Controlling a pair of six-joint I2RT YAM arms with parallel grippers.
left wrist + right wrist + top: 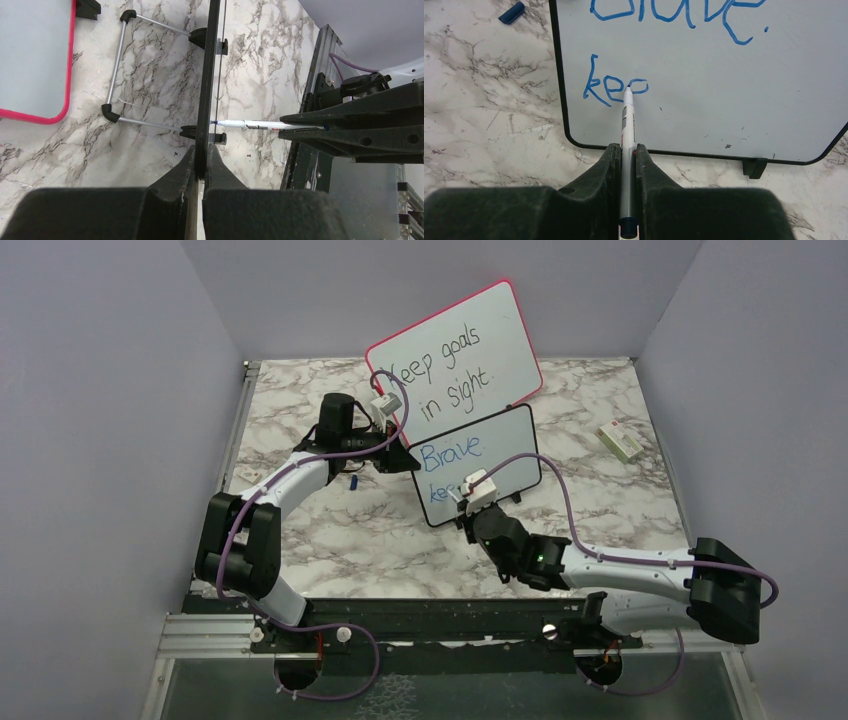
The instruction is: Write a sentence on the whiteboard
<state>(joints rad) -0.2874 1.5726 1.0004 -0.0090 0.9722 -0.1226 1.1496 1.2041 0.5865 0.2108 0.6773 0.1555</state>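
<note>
The small black-framed whiteboard stands upright on its little feet near the middle of the marble table, just in front of the larger pink-framed board. The left claw pinches the whiteboard's left edge, one finger on each face, bracing it. The right claw is clamped on a marker, whose tip touches the writing face on the second line. The blue sentence reads "Brave." on top. Below it comes "ke" and a third rounded letter, with the tip at that letter's left side, so the job looks roughly halfway through. The step in hand is finishing this word. To do it well, the tip should press only lightly: the board stands on narrow feet, and a hard push could tip it back or twist it in the left claw's grip, so the left arm should hold firm and not move. Strokes should match the height of the letters there and leave room to the right for another word. The marker sits straight between the fingers, and since a sideways drag could skew it, short, slow strokes seem wise. A small blue cap lies on the table left of the board, apart from it.
</note>
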